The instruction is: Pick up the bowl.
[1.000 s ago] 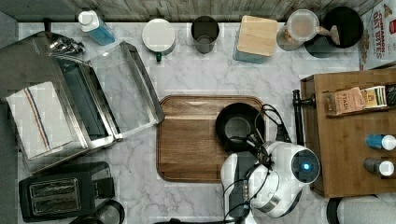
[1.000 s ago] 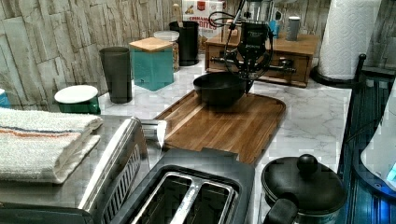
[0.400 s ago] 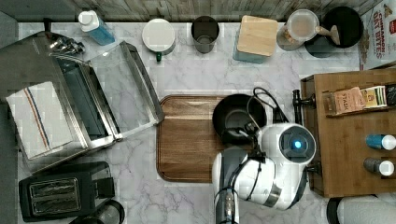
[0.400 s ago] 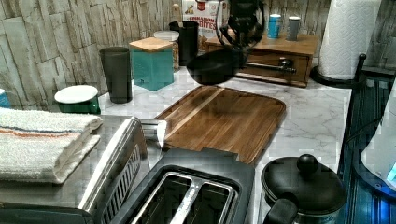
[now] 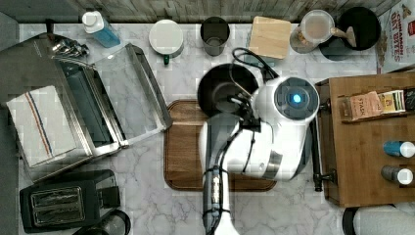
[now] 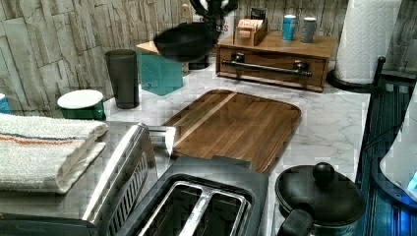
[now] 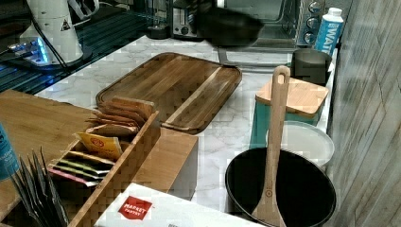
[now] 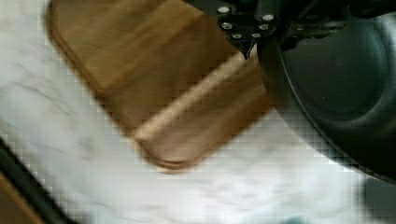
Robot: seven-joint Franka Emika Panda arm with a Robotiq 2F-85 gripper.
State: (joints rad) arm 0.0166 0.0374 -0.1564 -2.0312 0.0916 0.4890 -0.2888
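Bowl (image 6: 184, 42) is airborne, well clear of the cutting board (image 6: 236, 125) and counter (image 5: 188, 78), hanging over the board's back edge. Gripper (image 8: 256, 39) pinches its rim. Pickup looks essentially done; nothing left but holding it.

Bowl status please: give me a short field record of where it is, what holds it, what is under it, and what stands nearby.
bowl: black bowl, in the air, clear of the board in the left view
held by: gripper, shut on the bowl's rim
below: wooden cutting board on the marble counter, nothing on it
position: past the board's far edge in the top view
nearby: dark grey cup, teal box with wooden lid
task state: bowl lifted
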